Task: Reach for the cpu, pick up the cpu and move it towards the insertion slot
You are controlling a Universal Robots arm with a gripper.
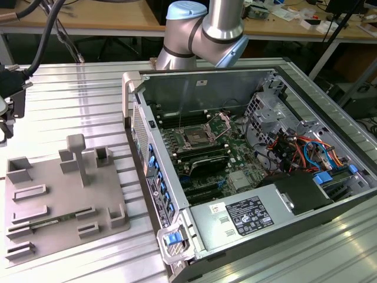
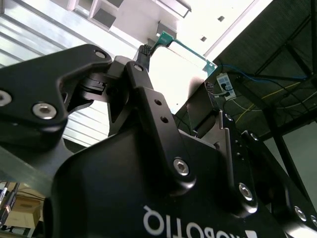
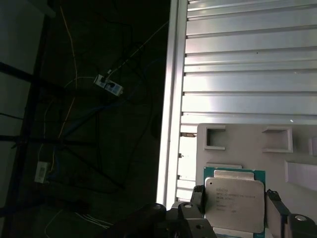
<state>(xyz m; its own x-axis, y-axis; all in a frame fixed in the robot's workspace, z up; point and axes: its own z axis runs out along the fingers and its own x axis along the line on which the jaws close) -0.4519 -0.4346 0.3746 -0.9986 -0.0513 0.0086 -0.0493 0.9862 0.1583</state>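
In the first wrist view the cpu [image 3: 234, 201], a silver-topped square chip with a green rim, sits between the two dark fingers of my gripper [image 3: 235, 214], which is shut on its sides. It hangs high above the grey plastic plate [image 3: 247, 144], close to the table's edge. The second wrist view has the cpu [image 2: 184, 59] pale and green-rimmed at the tip of a black finger [image 2: 143, 94]. The insertion slot [image 1: 193, 139], a metal-framed socket with its lever raised, lies on the motherboard inside the open computer case, far off toward the exterior view's right.
The grey plate with raised blocks [image 1: 59, 200] lies on the ribbed metal table [image 1: 76, 100]. The case wall [image 1: 141, 135] stands between plate and motherboard. Long memory slots [image 1: 203, 159], a drive cage [image 1: 277, 112] and bundled cables [image 1: 300, 150] surround the socket. The arm's elbow [image 1: 203, 29] hangs over the case's back.
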